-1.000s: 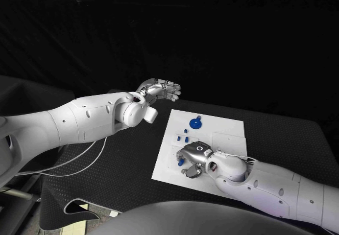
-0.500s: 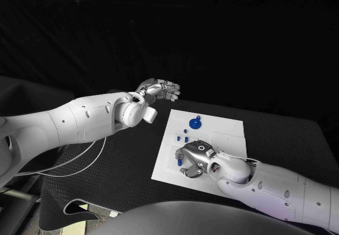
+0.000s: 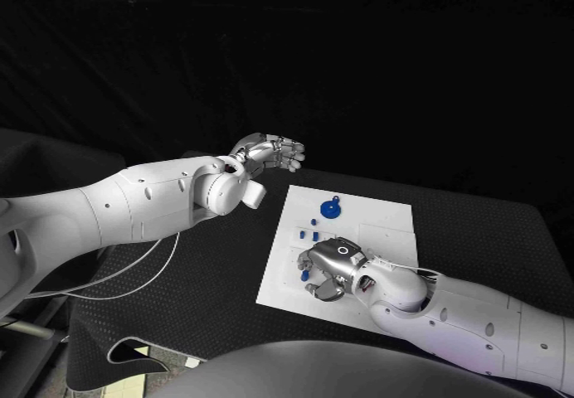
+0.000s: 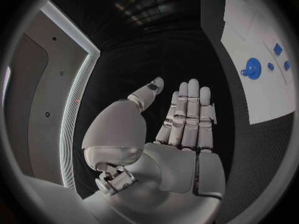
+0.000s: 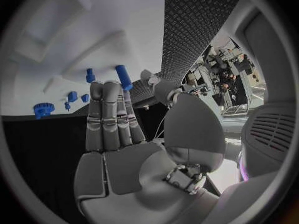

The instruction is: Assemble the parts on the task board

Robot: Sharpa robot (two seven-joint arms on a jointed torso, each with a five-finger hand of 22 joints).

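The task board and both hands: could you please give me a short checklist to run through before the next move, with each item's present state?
1. Right robot hand over the task board: ok.
2. Blue peg at the right fingertips: ok; whether it is gripped, cannot tell.
3. Left robot hand off the board, over the black table: ok.
4. Left robot hand holds nothing, fingers straight: ok.
5. Blue gear lying at the board's far end, free of both hands: ok.
6. Small blue parts lying on the board, untouched: ok.
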